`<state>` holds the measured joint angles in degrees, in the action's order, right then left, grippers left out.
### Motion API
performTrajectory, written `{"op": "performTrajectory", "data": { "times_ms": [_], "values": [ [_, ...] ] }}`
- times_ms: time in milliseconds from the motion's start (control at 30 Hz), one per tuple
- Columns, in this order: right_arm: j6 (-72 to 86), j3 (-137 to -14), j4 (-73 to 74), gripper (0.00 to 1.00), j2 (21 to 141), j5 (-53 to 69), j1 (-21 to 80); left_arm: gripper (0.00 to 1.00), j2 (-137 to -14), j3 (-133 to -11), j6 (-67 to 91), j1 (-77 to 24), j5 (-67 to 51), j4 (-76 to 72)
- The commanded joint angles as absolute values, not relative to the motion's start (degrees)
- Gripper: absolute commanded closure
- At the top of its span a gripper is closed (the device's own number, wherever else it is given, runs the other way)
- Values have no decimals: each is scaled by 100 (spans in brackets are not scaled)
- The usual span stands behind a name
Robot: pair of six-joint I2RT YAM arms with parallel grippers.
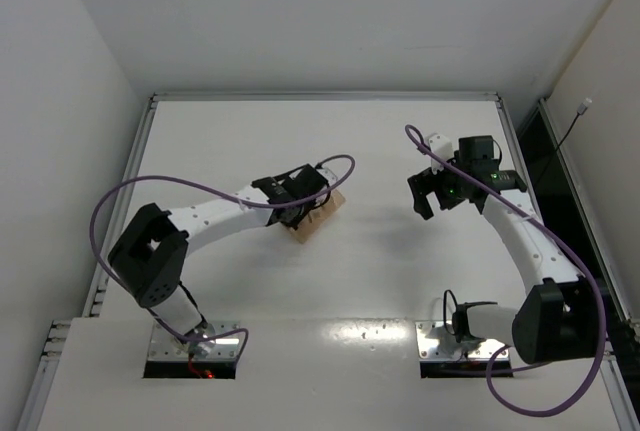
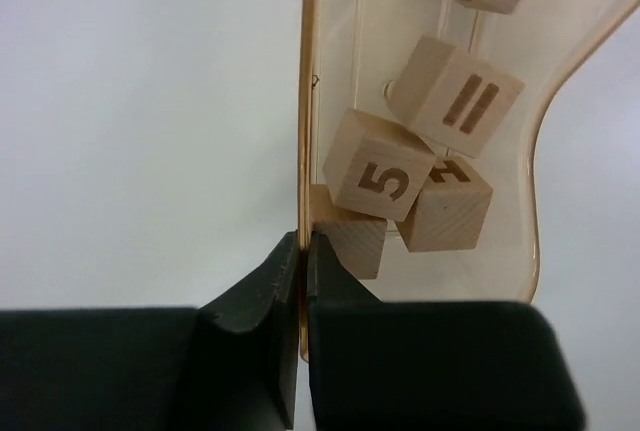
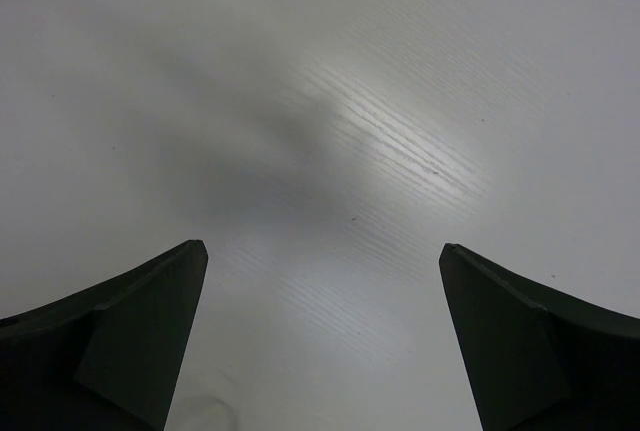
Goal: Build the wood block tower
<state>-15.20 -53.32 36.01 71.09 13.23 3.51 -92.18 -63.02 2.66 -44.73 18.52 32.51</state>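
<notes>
In the top view, the left gripper (image 1: 302,214) was seen at a tan tray (image 1: 322,217) near the middle of the white table (image 1: 400,281), while the right gripper (image 1: 425,199) was held well apart from it over bare surface. In the left wrist view, the jaws were found pinched tight on the tray's thin edge, and five small light-tan wooden cubes (image 2: 378,179) were seen unstacked inside the tray, tilted and touching, one marked 5 and one with two bars. In the right wrist view, the fingers (image 3: 140,341) were shown spread wide with nothing held between them
</notes>
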Motion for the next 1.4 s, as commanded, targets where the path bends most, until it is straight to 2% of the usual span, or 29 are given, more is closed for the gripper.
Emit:
{"op": "performTrajectory", "data": {
  "times_ms": [0,133,233,367,500,700,733,767,800,833,900,1000,1167,1367],
  "values": [
    [-1459,-5379,3419,0,6996,1274,334,100,-9219,-6785,817,-4403,4553,2839],
    [-1406,-5379,3367,0,6996,1152,281,100,-9948,-7215,879,-4403,6253,3085],
    [-1406,-5326,3366,0,6874,1046,281,100,-10168,-7032,450,-4692,7473,2393],
    [-1284,-5265,3235,0,6750,748,229,100,-10494,-6690,-201,-5079,8384,1636],
    [-1038,-5212,3111,0,6540,115,106,100,-10564,-6110,-1693,-5308,8877,-58],
    [-932,-5098,2997,0,6320,0,-140,100,-10730,-5074,-4601,-6002,8938,-3308],
    [-932,-5098,2997,0,6319,52,-141,100,-10827,-4932,-5806,-6186,8938,-4010],
    [-932,-5098,2997,0,6258,131,-193,100,-10959,-4818,-6436,-6257,8860,-5470],
    [-932,-5045,2997,0,6258,132,-193,100,-11125,-4660,-7051,-6310,8781,-6189],
    [-932,-5045,2997,0,6206,184,-254,100,-11588,-4606,-8598,-6311,8728,-8128],
    [-932,-5045,2997,0,6152,237,-308,100,-12344,-4605,-10772,-6311,8318,-10709],
    [-932,-5045,3049,0,6091,395,-421,100,-12893,-4859,-11030,-6135,8454,-10670],
    [-932,-4993,3103,0,6038,501,-536,100,-13034,-5457,-11179,-5977,8455,-10670],
    [-932,-4992,3103,0,6091,667,-642,100,-12894,-5625,-11373,-5924,8402,-10670]
  ]
}}
